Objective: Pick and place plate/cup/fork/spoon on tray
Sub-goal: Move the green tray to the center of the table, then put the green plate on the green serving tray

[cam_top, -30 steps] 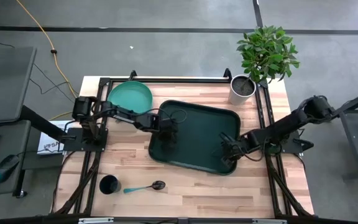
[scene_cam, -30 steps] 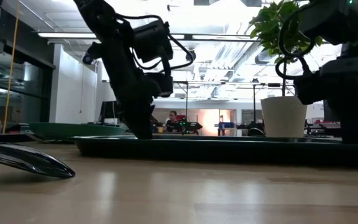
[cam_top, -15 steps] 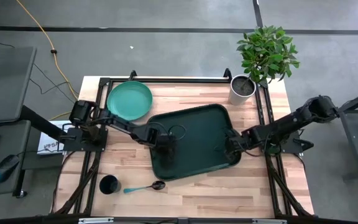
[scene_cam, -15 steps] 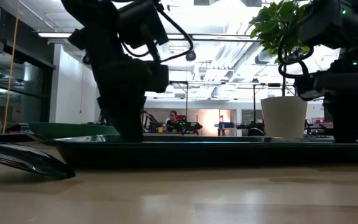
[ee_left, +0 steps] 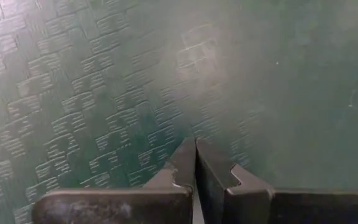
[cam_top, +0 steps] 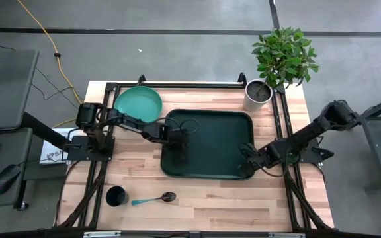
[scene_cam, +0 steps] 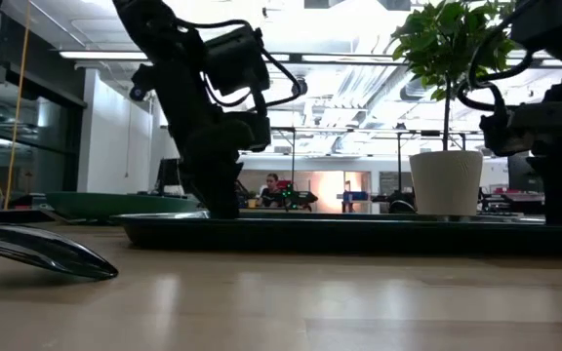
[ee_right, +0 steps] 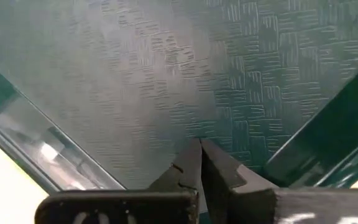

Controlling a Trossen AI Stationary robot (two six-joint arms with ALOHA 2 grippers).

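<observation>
No readable text, labels or numbers anywhere

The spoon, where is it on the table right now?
In the high view the spoon lies on the bare wood near the table's front edge on the left arm's side, just right of the cup and just below the tray, touching neither.

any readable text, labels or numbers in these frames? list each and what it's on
White sheet beside the table's left edge, by the left arm's base: dark printing, too small to read.
Tray, plate, cup, spoon, white plant pot: no text visible.
Wrist views: only the tray's woven texture, no lettering.
Nothing legible anywhere.
</observation>
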